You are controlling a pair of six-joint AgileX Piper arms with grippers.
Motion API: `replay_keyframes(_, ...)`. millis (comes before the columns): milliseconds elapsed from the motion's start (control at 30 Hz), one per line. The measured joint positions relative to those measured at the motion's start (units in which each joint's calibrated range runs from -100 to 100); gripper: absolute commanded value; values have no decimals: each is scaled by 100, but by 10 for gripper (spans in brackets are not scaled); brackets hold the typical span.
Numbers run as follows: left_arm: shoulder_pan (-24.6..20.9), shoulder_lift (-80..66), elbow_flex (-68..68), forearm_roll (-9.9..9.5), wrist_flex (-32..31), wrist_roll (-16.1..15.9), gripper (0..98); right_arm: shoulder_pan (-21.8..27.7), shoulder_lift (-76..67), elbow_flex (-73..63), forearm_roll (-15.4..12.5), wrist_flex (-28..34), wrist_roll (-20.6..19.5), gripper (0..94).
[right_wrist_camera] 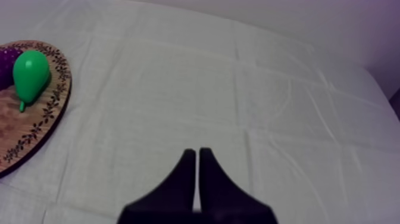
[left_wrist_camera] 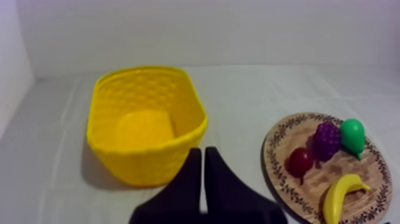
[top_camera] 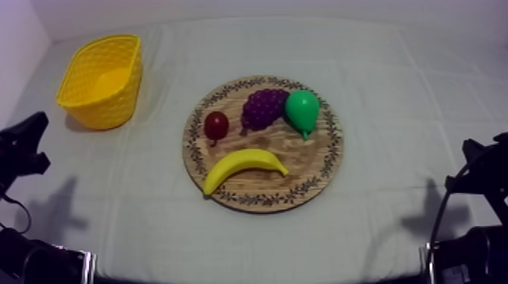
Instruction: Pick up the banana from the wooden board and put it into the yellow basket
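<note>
Four toy fruits sit on the board [top_camera: 330, 155], and the banana [top_camera: 243, 168] is one of them. I'd say the job is at its very start, with no reach made and nothing lifted. The banana lies flat on the board's near part, both ends curving toward the near rim, clear of the rest. Across the board's far half runs a row. The small red fruit [top_camera: 216, 125] is on the left arm's side, the grapes [top_camera: 264, 106] are in the middle, and the pear [top_camera: 302, 111] touches the grapes.

The basket [top_camera: 113, 106] stands on the bench [top_camera: 393, 113], well apart from the board, off its left-arm side and farther back. Its bare yellow bottom shows, and nothing is in it.

The left fingers [left_wrist_camera: 191, 176] lie pressed together in a narrow wedge, holding nothing. They point at the basket's wall, with the board off to one side. The right fingers [right_wrist_camera: 187, 176] are closed the same way on nothing, over bare cloth beyond the board's pear side.

The step in hand looks to be the reach. The left arm seems the likelier one for it, since the basket is on its side of the board. Its fingers must first part, then come down across the banana's middle without nudging the red fruit just beyond. After that comes a lift off the board and a release over the basket's open mouth.
</note>
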Motion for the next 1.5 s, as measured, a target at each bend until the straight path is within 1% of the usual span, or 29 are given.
replay_keyframes(67, 112, 299, -268, -40, -83, -59, 4, 0, 0, 0, 0, 0, 0, 3)
replay_keyframes(133, 280, 647, -580, -195, -108, -59, 4, 0, 0, 0, 0, 0, 0, 3)
replay_keyframes(233, 541, 1111, -1094, -436, -103, 54, 4, 0, 0, 0, 0, 0, 0, 3)
replay_keyframes(300, 699, 1418, -1418, -539, -60, 64, 4, 0, 0, 0, 0, 0, 0, 3)
replay_keyframes(400, 939, 1952, -1957, -563, -53, -45, 4, 0, 0, 0, 0, 0, 0, 3)
replay_keyframes(500, 1142, 2458, -2540, -545, -32, -236, 5, 0, 0, 0, 0, 0, 0, 3)
replay_keyframes(600, 1346, 2950, -3086, -530, 134, -421, 6, 0, 0, 0, 0, 0, 0, 3)
replay_keyframes(800, 1832, 3914, -4363, -522, 969, -769, 12, 0, 0, 0, 0, 0, 0, 3)
replay_keyframes(933, 2111, 4388, -5095, -595, 1385, -898, 14, 0, 0, 0, 0, 0, 0, 3)
replay_keyframes(1100, 2385, 5004, -5798, -658, 1967, -809, 14, 0, 0, 0, 0, 0, 14, 3)
replay_keyframes(1300, 2616, 5587, -6046, -744, 2585, -505, 16, 0, 0, 0, 0, 0, 1, 3)
replay_keyframes(1400, 2740, 5785, -5948, -760, 2668, -346, 18, 0, 0, 0, 0, 0, -1, 3)
replay_keyframes(1500, 2882, 5922, -5797, -736, 2740, -198, 19, 0, 0, 0, 0, 0, -3, 3)
